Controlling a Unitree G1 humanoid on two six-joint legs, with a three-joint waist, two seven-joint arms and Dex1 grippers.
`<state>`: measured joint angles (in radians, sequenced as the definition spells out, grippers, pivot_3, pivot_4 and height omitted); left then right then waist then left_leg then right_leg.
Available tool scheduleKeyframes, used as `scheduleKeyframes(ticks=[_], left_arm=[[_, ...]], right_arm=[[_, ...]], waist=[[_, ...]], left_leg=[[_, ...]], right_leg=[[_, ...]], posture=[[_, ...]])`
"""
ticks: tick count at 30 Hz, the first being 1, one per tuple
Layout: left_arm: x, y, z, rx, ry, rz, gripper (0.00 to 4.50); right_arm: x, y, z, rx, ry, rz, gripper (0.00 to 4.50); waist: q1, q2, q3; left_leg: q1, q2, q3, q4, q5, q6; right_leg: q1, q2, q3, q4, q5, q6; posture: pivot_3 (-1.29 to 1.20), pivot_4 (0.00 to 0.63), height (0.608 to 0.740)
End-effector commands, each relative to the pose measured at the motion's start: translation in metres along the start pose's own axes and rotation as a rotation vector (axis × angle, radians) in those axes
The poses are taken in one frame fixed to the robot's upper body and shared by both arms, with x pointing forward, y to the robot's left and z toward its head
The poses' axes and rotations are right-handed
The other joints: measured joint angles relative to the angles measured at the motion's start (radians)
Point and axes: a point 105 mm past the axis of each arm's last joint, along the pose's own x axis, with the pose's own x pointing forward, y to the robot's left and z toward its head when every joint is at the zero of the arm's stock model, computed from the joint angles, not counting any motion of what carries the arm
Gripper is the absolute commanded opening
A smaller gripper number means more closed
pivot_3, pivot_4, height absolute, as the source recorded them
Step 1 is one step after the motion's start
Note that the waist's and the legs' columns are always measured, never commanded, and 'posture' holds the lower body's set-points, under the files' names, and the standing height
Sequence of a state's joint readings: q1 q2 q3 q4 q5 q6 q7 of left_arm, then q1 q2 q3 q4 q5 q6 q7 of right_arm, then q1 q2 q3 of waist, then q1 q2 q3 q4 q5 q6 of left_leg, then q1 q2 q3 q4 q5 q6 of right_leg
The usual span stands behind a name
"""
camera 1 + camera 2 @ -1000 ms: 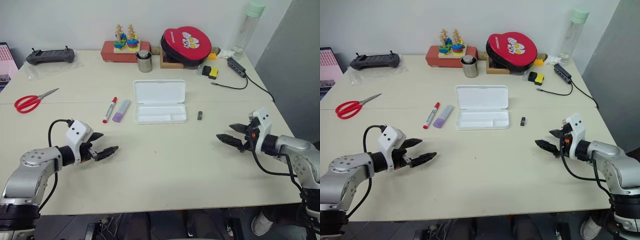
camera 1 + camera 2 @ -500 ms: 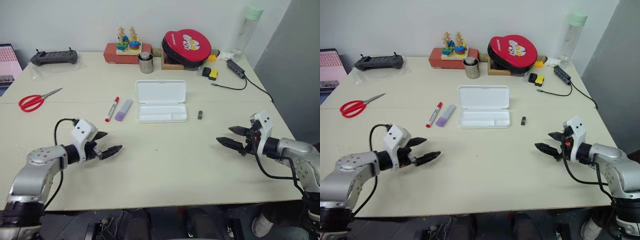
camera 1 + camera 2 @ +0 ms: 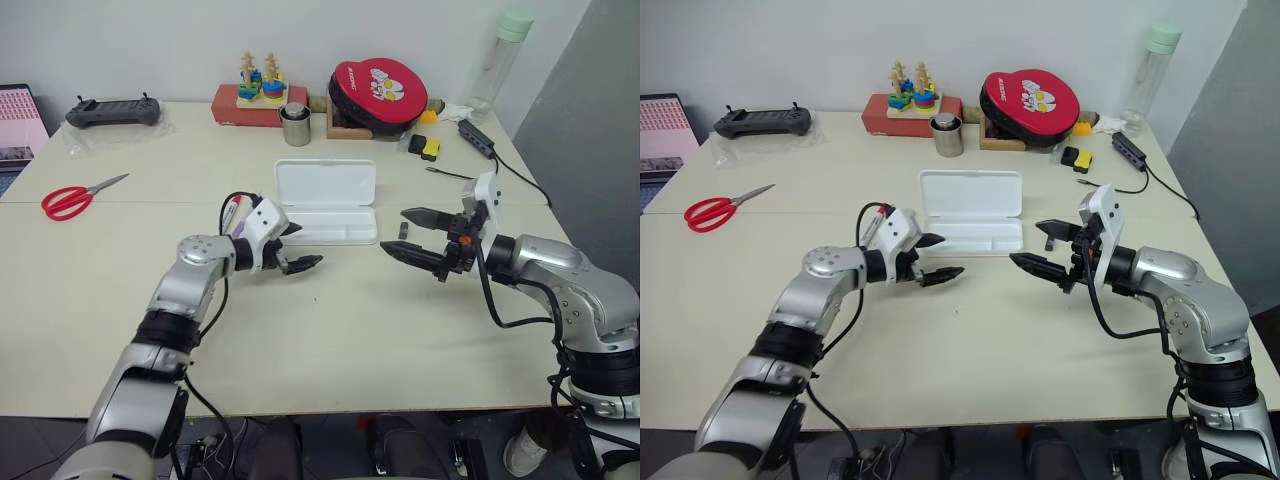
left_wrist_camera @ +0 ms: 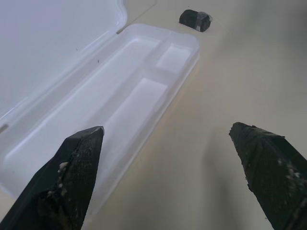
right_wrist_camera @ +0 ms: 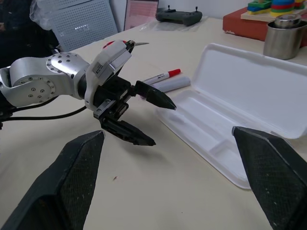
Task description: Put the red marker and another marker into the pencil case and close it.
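Now both pincers, left pincer (image 3: 296, 248) and right pincer (image 3: 410, 233), stand released and empty near the open pencil case (image 3: 325, 202) on the surface (image 3: 330, 330).

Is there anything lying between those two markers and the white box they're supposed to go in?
Nothing visible. The red marker and the lavender marker lie side by side on bare table just beside the pencil case, whose lid is open and whose tray looks empty. The open left gripper hovers near that end of the case, holding nothing.

Silver arms; white wrists; black cables; black-fingered tools.
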<state>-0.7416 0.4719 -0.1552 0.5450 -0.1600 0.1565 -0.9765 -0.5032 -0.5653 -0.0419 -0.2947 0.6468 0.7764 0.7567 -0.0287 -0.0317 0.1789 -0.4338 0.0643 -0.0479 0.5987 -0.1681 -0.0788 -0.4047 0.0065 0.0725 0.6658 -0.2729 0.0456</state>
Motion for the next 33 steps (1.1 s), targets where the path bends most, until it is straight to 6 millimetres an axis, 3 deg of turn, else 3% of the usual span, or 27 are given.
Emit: scheduleKeyframes(ticks=[1,3,7,14,24,29,33], left_arm=[[0.015,-0.001,0.006,0.078,0.035,-0.050,4.50],[0.022,-0.002,0.002,0.096,0.069,-0.066,4.50],[0.031,-0.007,-0.006,0.114,0.127,-0.113,3.93],[0.040,-0.007,-0.011,0.190,0.170,-0.107,2.36],[0.041,0.001,0.001,0.242,0.084,-0.045,0.22],[0.038,-0.004,0.001,0.269,0.054,-0.070,0.06],[0.023,-0.025,0.006,0.301,-0.019,-0.231,0.06]], right_arm=[[0.003,0.004,0.014,-0.054,-0.045,-0.003,4.47],[0.004,0.004,0.014,-0.056,-0.048,-0.010,4.47],[0.005,0.003,0.016,-0.060,-0.055,-0.030,4.50],[0.004,0.000,0.018,-0.064,-0.066,-0.057,4.50],[0.003,-0.003,0.019,-0.068,-0.073,-0.059,4.50],[0.002,-0.003,0.019,-0.071,-0.074,-0.051,4.50],[0.001,0.000,0.022,-0.077,-0.072,-0.026,4.50]], waist=[[0.000,0.000,0.000],[-0.001,0.000,0.000],[-0.001,0.000,0.000],[-0.001,0.000,0.000],[-0.003,0.000,0.000],[-0.003,0.000,0.000],[-0.004,0.000,0.000]], left_leg=[[0.000,0.000,0.000,0.000,0.000,0.000],[0.000,0.000,0.000,0.000,0.000,0.000],[0.000,0.000,0.000,0.001,0.000,0.000],[0.000,-0.001,0.000,0.003,0.000,0.000],[0.001,-0.001,-0.001,0.011,0.001,0.001],[0.001,-0.001,-0.002,0.011,0.001,0.001],[0.001,-0.001,-0.001,0.010,0.001,0.001]], right_leg=[[0.000,0.000,0.000,0.000,0.000,0.000],[0.000,0.000,0.000,0.000,0.000,0.000],[0.000,0.000,0.000,0.001,0.000,0.000],[0.000,0.000,0.000,0.005,0.000,0.000],[0.000,0.000,0.000,0.013,-0.002,0.003],[0.000,0.000,0.000,0.013,-0.002,0.003],[0.000,0.000,0.000,0.013,-0.001,0.001]], posture=[[0.00,0.150,0.740],[0.00,0.150,0.740],[0.00,0.150,0.740],[0.00,0.150,0.740],[0.00,0.150,0.740],[0.00,0.150,0.740],[0.00,0.150,0.740]])
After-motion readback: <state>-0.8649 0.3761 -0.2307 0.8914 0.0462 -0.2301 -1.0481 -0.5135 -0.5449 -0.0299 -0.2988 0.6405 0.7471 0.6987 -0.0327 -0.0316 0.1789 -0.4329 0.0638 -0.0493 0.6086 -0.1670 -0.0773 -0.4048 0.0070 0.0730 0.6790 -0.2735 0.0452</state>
